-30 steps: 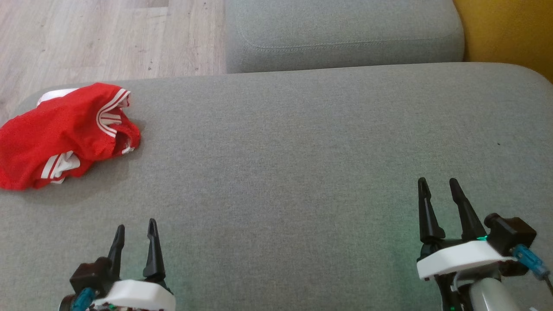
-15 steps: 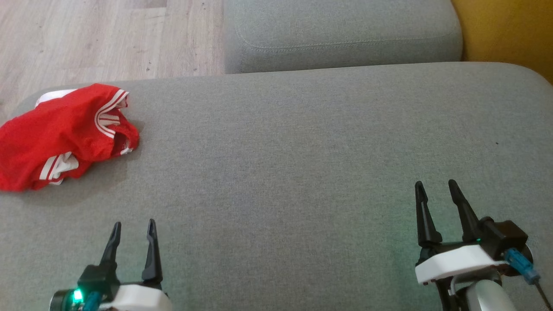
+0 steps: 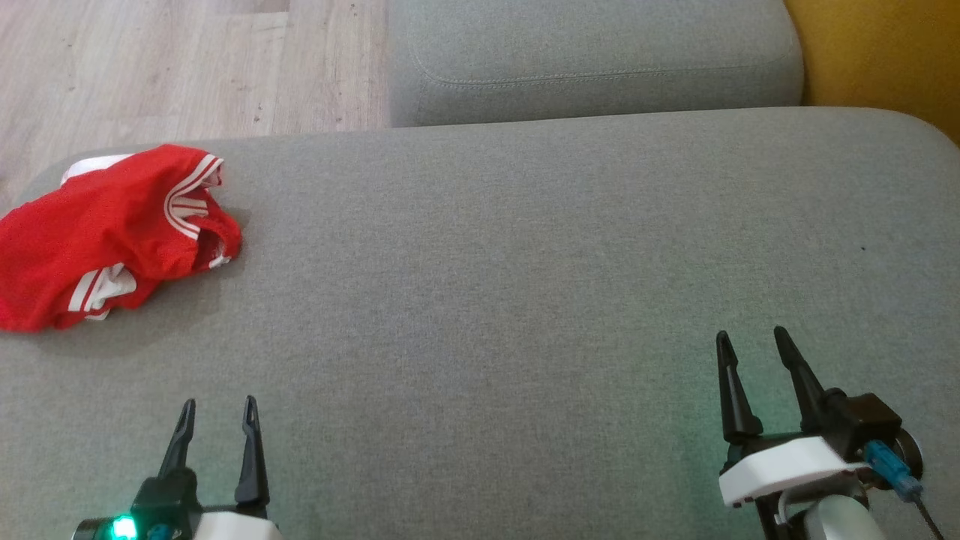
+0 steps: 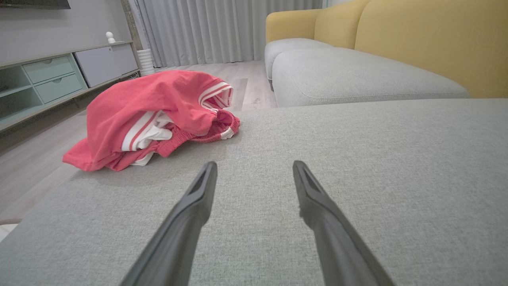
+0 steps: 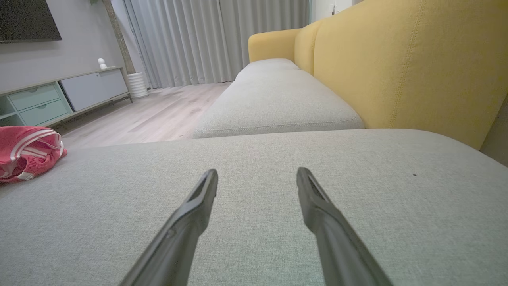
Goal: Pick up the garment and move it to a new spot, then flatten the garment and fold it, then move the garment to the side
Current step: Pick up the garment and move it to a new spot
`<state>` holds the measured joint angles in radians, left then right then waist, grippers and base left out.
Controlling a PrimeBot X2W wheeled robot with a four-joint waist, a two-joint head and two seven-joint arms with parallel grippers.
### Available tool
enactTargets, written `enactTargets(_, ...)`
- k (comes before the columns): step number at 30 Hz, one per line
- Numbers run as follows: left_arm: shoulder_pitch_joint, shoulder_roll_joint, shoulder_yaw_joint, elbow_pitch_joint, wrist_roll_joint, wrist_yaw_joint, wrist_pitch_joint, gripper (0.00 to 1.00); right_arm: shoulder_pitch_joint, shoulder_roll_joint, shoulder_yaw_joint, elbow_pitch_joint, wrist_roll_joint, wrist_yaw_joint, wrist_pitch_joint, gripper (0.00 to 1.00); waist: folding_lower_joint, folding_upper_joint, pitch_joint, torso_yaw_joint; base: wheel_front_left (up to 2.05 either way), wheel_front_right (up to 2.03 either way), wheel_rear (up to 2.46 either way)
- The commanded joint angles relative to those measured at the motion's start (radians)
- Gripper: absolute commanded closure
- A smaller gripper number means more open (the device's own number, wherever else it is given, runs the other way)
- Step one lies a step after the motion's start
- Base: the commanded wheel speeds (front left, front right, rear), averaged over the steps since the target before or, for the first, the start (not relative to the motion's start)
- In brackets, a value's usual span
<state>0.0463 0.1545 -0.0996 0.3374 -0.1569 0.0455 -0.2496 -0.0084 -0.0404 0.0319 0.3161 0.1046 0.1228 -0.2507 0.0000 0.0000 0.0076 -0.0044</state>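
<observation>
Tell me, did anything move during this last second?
The left fingers and the right fingers both drew back a little toward the robot, sliding lower in the head view. Nothing was grabbed or let go: both pairs stay open and empty. The red garment lies crumpled in the same spot at the left end of the grey cushion.

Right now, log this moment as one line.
phase: pre-grasp | garment: crumpled, at left edge of cushion, not held | left gripper: open, empty | right gripper: open, empty
</observation>
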Motion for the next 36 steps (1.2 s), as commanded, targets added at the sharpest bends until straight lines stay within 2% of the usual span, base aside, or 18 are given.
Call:
enactTargets(1,-0.031,0.018,0.038,-0.028,-0.003,0.009,-0.012,0.00,-0.033,-0.010,0.022,-0.024,0.003,0.008,-0.011,0.00,0.0000,0.0000,-0.001,-0.001,0.00,0.00,0.00)
enactTargets(26,-0.036,0.015,0.042,-0.024,-0.026,-0.004,-0.012,0.00,-0.038,-0.010,0.020,-0.014,0.015,0.008,-0.011,0.00,0.0000,0.0000,0.006,0.003,0.00,0.00,0.00)
enactTargets(31,-0.049,0.008,0.031,-0.021,-0.026,-0.008,-0.012,0.00,-0.027,-0.010,0.024,-0.023,0.012,0.008,-0.011,0.00,0.0000,0.0000,-0.003,0.060,0.00,0.00,0.00)
enactTargets(36,-0.047,0.006,0.022,-0.016,-0.027,-0.012,-0.012,0.00,-0.014,-0.010,0.037,-0.029,0.015,0.008,-0.011,0.00,0.0000,0.0000,-0.021,0.175,0.00,0.00,0.00)
